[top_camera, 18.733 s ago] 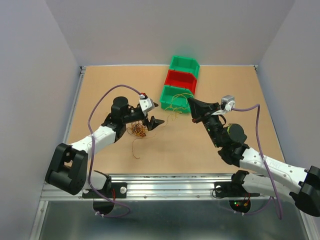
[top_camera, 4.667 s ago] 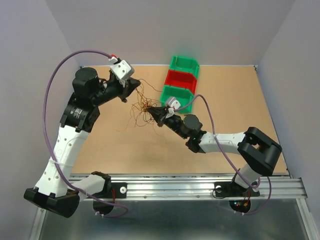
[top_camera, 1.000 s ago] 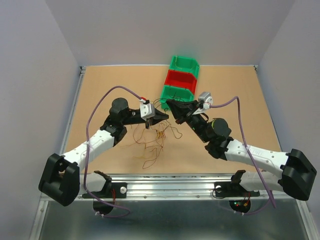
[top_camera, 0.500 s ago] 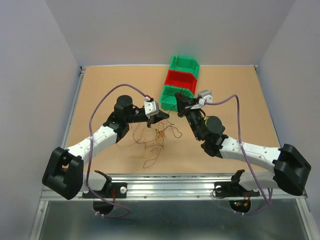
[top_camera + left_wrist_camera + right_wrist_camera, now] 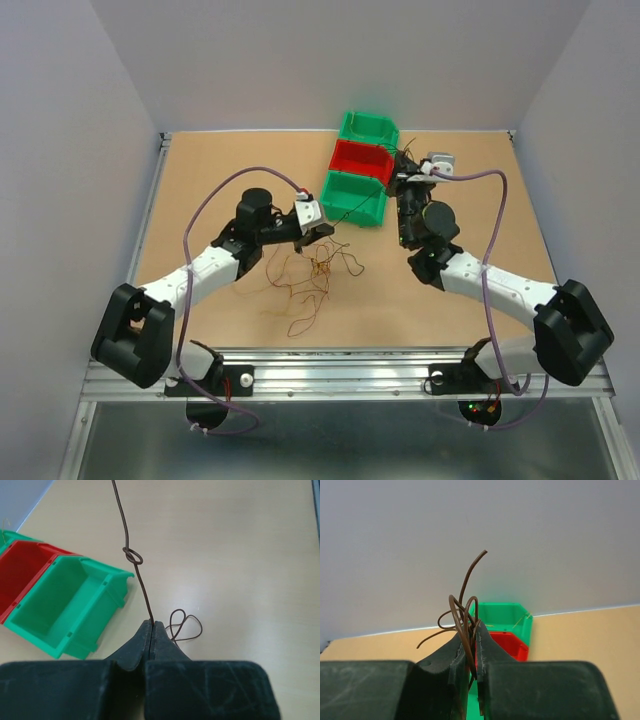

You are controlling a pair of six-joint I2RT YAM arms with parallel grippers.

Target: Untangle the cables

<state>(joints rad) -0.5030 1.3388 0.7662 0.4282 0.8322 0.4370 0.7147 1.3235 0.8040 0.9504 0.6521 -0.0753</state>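
Two grips, one strand. On one side, left gripper [image 5: 151, 624] is clamped tight on a brown cable [image 5: 143, 587]. The cable runs out taut from the fingertips, with a small overhand knot [image 5: 132, 556] partway along. On the other side, right gripper [image 5: 472, 630] pinches a bunch of curled brown loops. Its jaws are nearly together, with strands filling the slit, and it sits raised by the red bin [image 5: 360, 158]. From above, the strand spans between both grippers and passes over the near green bin [image 5: 340, 210]. Rest of the cables [image 5: 312, 272] lie as a loose scribble on the table [image 5: 220, 180], on the near side of the left gripper.

Risks, as I judge them:
- Pulling further apart likely cinches the knot rather than freeing it, so tension works against the task here.
- Wire is hair-thin and springy. The right pinch holds several loops at once, so any slackening could let them all slip and recoil into the pile.
- The taut span crosses the bin rim, so a drop in height could snag it or drag the light bin.
- Cannot tell whether the held strand links to the pile. If it does, a pull lifts the pile and re-knots it.
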